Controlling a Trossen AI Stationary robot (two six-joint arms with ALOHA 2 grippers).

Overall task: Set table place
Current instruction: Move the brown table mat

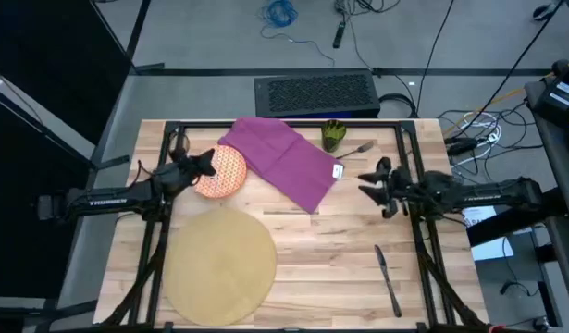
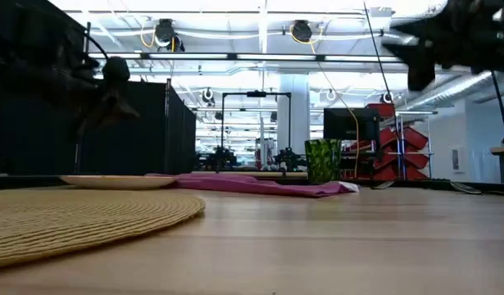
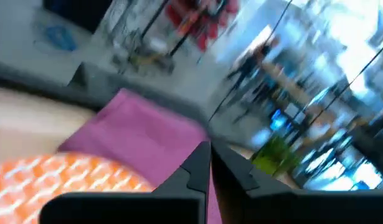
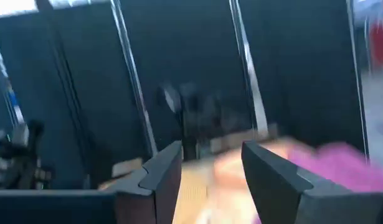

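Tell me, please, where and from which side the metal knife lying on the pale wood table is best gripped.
Judging by its pose, grip the metal knife across its narrow width near the middle, coming straight down from above: it lies flat on the pale wood table with bare wood all around. The right pincer, open, is the nearer one.

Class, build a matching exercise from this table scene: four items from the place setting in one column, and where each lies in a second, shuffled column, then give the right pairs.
Things:
1. mat
2. knife
3. cup
4. plate

Places, from the high view:
A. near the table's far edge, beside the fork
B. near-left part of the table
C. against the napkin's left end
D. near-right part of the table

Pairs: 1-B, 2-D, 3-A, 4-C
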